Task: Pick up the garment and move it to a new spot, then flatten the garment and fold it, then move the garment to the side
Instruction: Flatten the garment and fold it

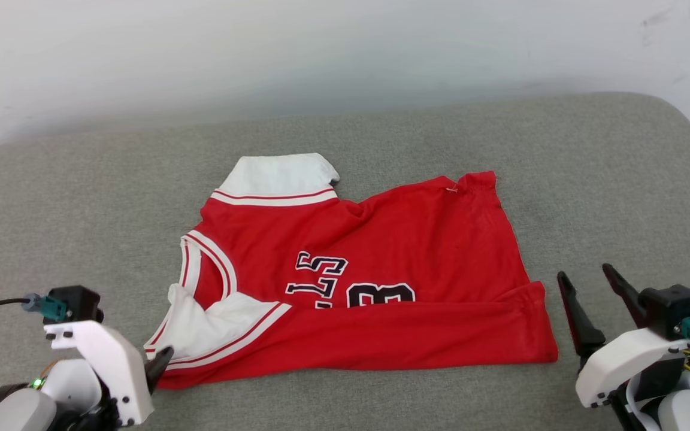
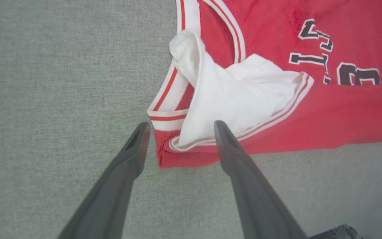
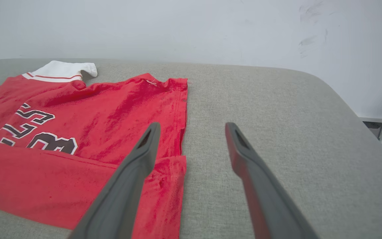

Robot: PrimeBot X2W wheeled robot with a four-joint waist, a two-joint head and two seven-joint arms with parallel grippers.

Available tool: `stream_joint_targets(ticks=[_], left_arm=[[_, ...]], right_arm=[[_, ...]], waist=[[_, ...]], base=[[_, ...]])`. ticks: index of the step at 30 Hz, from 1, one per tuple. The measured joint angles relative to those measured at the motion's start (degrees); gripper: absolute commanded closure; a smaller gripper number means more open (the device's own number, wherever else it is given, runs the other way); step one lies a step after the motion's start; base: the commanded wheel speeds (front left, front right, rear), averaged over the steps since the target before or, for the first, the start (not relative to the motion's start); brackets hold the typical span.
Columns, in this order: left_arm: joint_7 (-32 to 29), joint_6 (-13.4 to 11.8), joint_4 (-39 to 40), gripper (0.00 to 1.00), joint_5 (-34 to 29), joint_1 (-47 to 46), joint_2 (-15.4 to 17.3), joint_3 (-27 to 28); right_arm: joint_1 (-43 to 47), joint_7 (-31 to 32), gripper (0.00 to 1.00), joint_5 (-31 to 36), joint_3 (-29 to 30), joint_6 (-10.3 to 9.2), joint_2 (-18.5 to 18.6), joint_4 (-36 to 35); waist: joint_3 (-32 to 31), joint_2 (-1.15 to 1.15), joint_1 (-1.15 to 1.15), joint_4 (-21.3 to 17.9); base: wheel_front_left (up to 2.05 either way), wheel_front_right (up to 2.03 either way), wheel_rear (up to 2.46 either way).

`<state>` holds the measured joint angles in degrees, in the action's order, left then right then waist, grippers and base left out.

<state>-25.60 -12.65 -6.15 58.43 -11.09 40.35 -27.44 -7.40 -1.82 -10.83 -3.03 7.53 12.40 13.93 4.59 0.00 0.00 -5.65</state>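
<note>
One fold in: garment (image 1: 369, 281) lies mid grey cushion (image 1: 590, 179), near edge turned over lettering. Your left gripper (image 2: 180, 124) and right gripper (image 3: 192, 125): fingers spread wide, empty, at near corners. Further folds and side move remain for you.

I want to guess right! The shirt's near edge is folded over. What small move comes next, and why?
Probably reach for the near corners of the garment: the left gripper and right gripper have open, empty jaws, and only the near strip is folded.

Garment (image 1: 381, 251) on cushion (image 1: 620, 179), left gripper (image 2: 181, 123) left, right gripper (image 1: 584, 272) right
</note>
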Motion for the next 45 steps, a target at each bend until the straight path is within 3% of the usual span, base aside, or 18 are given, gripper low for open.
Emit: stream_joint_targets(ticks=[3,7,16,17,18,19,20,26,31,39,45], left_arm=[[-5.0,-1.7,2.3,0.0,1.6,1.7,2.6,-0.4],[-7.0,-3.5,3.4,0.0,2.4,2.6,3.9,0.0],[-5.5,-5.1,-0.3,0.0,3.0,0.0,1.9,1.9],[-5.7,-5.1,-0.7,0.36,3.0,-0.2,1.8,1.7],[-5.9,-5.0,-1.0,0.57,3.5,-0.4,1.5,1.8],[-6.0,-4.7,-1.4,0.69,4.1,-0.5,0.9,2.0],[-5.9,-4.6,-1.8,1.0,4.3,-0.7,0.6,2.1],[-2.6,-3.0,-3.2,1.0,4.4,-0.4,-1.4,2.2],[1.6,-3.2,-0.6,1.0,2.5,1.0,-2.2,2.2],[3.6,-5.3,8.1,1.0,-0.8,1.3,-1.8,1.4],[3.4,-6.1,12.3,1.0,-2.5,0.0,-2.1,0.2]], right_arm=[[1.3,0.1,0.0,1.5,0.3,0.0,-2.2,-3.1],[1.7,0.3,0.0,2.8,0.2,0.0,-4.0,-6.5],[1.4,0.1,0.0,2.7,-0.4,0.0,-5.4,-8.4],[1.4,0.2,0.0,2.6,-0.4,0.0,-5.4,-8.4],[1.3,0.3,0.0,2.5,-0.4,0.0,-5.4,-8.4],[1.3,0.3,0.0,2.4,-0.3,0.0,-5.4,-8.4],[1.3,0.4,0.0,2.3,-0.2,0.0,-5.2,-8.4],[1.4,2.4,0.0,2.1,0.7,0.0,-4.2,-8.8],[1.8,7.1,0.0,0.0,0.3,0.0,-1.3,-9.5],[2.1,21.8,0.0,-6.4,-1.7,0.0,5.3,-8.0],[2.1,30.0,0.0,-10.8,-3.1,-0.01,6.7,-6.6]], waist=[[0.8,0.0,0.0,-0.8],[2.9,0.0,0.0,-1.9],[8.6,0.0,0.0,-4.3],[8.9,0.0,0.0,-4.6],[9.1,0.0,0.0,-4.8],[9.2,0.0,-0.01,-4.9],[9.2,0.0,0.0,-5.0],[7.6,0.0,0.0,-4.2],[6.3,0.0,0.0,-2.4],[6.8,0.0,0.0,1.7],[9.4,0.0,0.0,3.9]], base=[[0.0,0.0,0.0],[0.0,0.0,0.0],[0.0,0.0,0.0],[0.0,0.0,0.0],[0.0,0.0,0.0],[0.0,0.0,0.0],[0.0,0.0,0.0],[0.0,0.0,0.0],[0.0,0.0,0.0],[0.0,0.0,0.0],[0.0,0.0,0.0]])
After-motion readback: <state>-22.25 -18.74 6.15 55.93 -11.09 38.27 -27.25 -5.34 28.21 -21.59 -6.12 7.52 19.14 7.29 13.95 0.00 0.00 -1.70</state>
